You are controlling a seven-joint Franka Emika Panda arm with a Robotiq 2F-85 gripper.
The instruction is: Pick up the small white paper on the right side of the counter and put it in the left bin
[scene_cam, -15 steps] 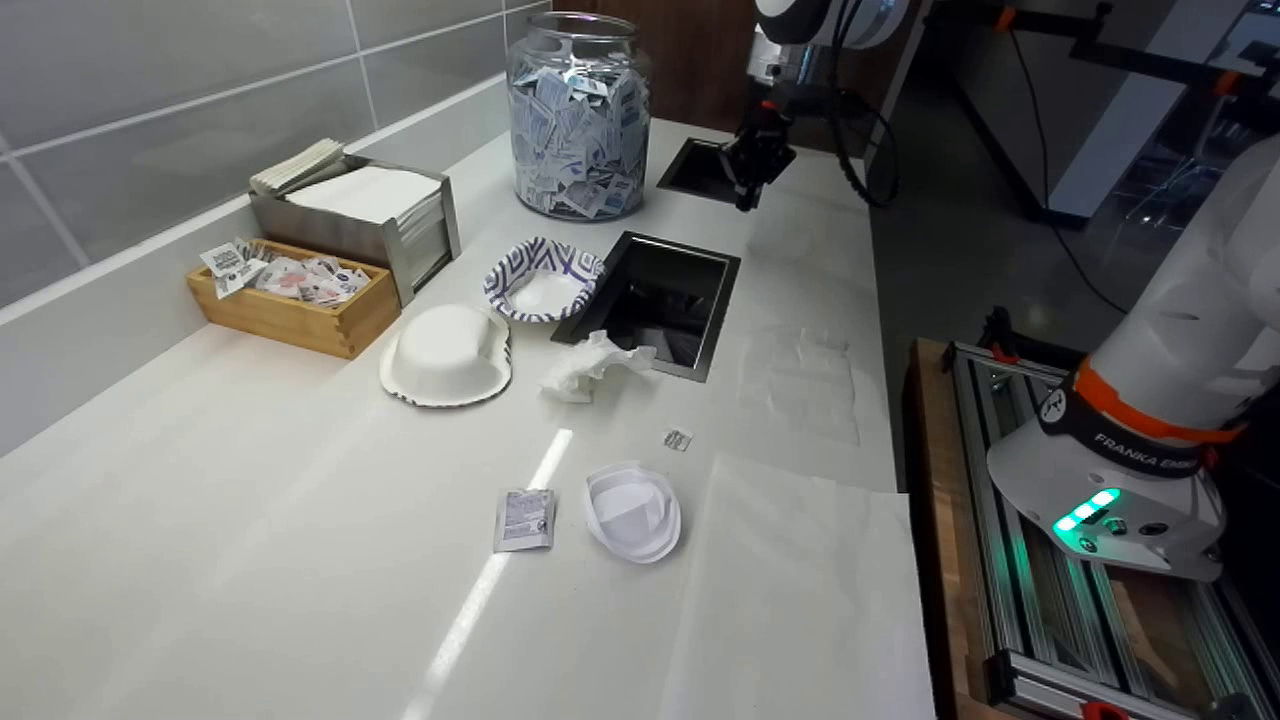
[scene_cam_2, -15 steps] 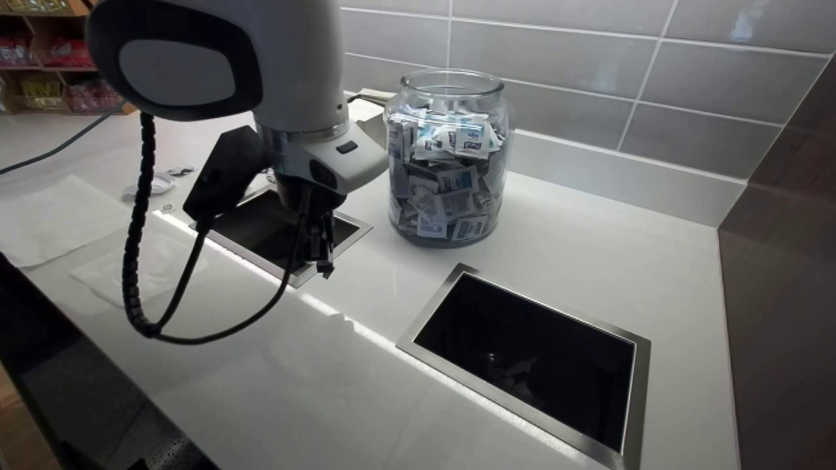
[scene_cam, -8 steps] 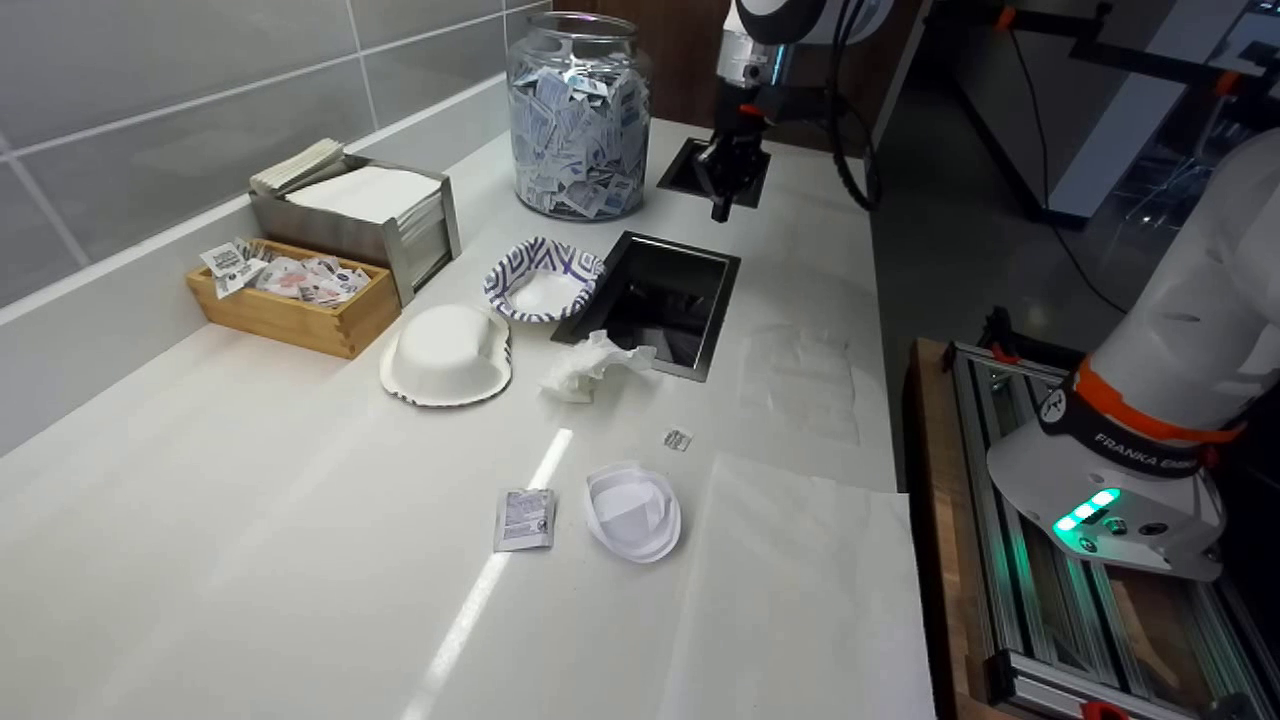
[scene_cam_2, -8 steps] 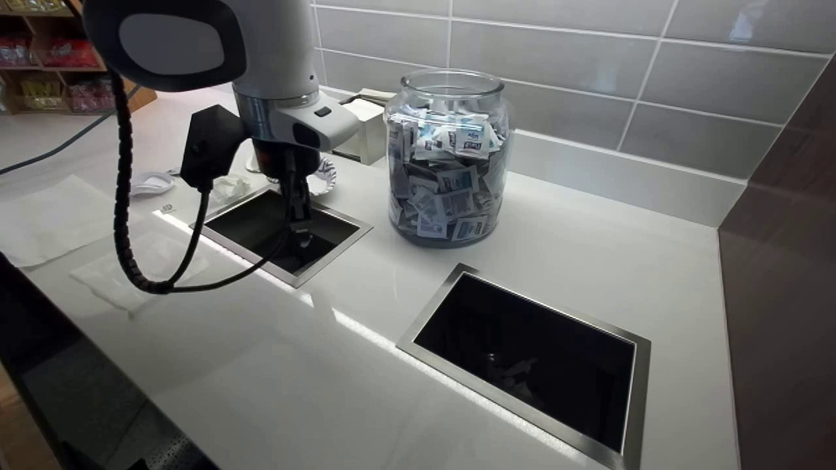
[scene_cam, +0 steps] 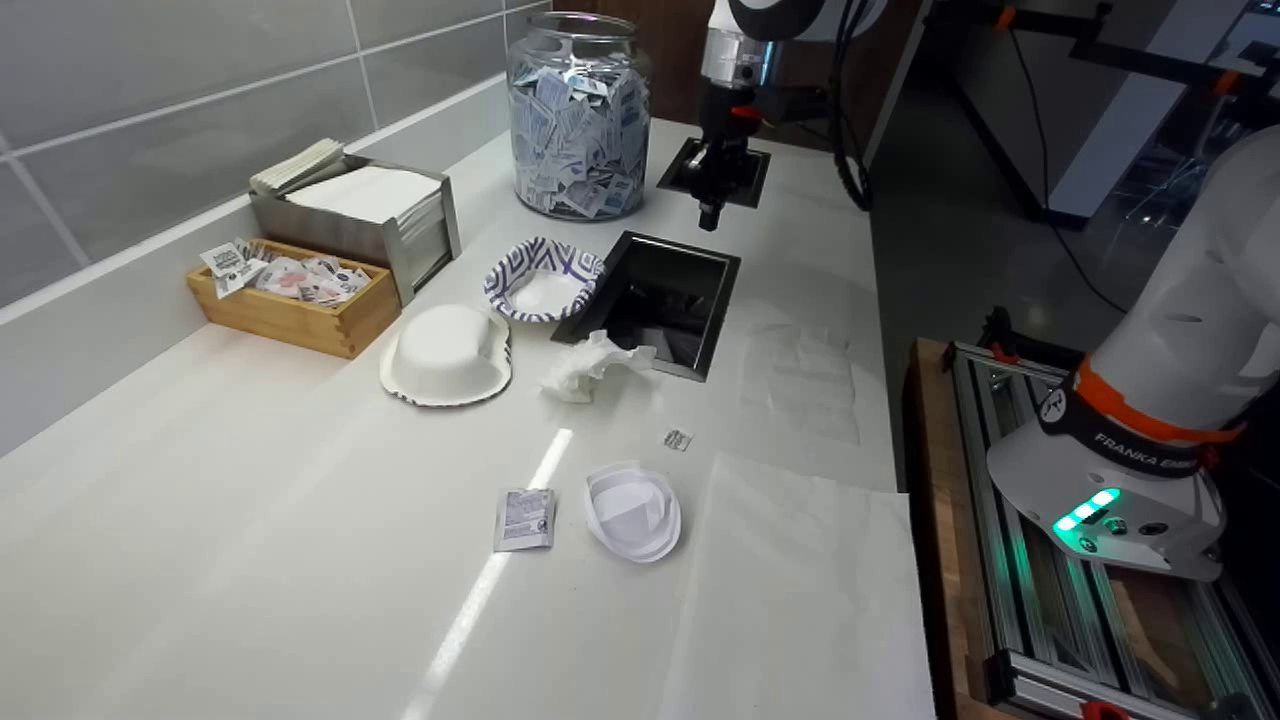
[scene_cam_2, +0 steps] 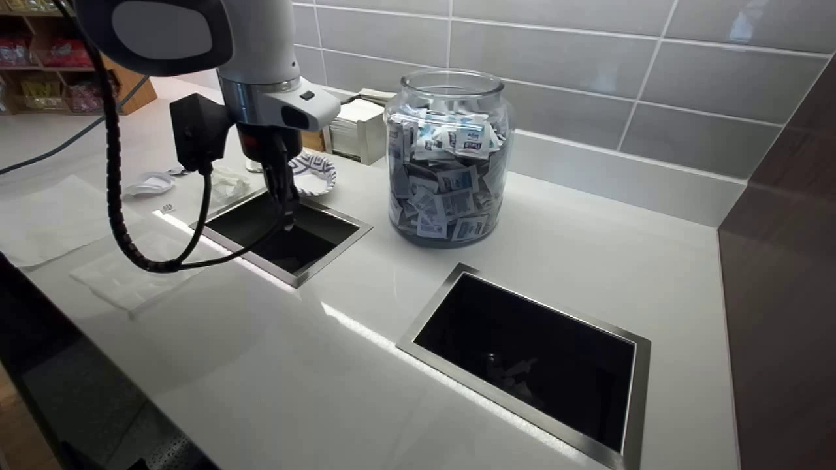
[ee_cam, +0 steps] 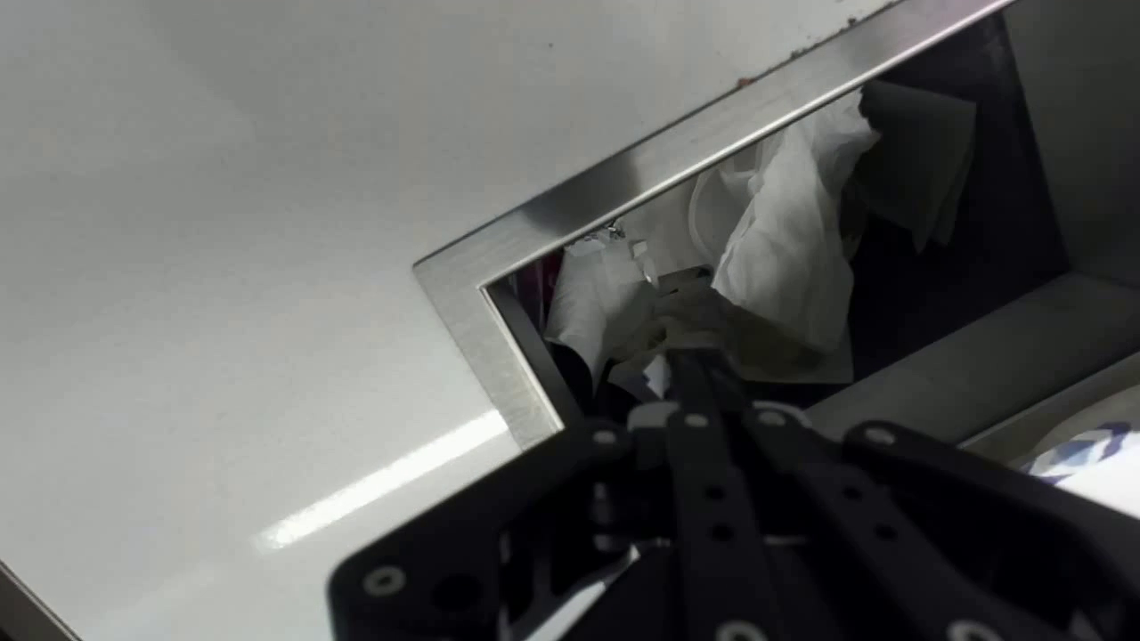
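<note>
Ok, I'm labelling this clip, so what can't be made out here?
Wrist view: whether the fingers hold anything; their tips blur into the dark left bin.
Wrist view: much of the patterned bowl, beyond the right edge.
In an exterior view: contents of the right bin, mostly lost in shadow.
In an exterior view: wording on the small printed scrap, too small.

Arm (scene_cam_2: 261, 42): was up high, partly out of frame in both exterior views
Wrist (scene_cam_2: 253, 103): was roughly upright
Gripper (scene_cam: 709, 216): hung in midair, pointed pretty much straight down
Jaws: looked pinched together
Base (scene_cam: 1125, 480): had its lights (scene_cam: 1086, 510) glowing green
</note>
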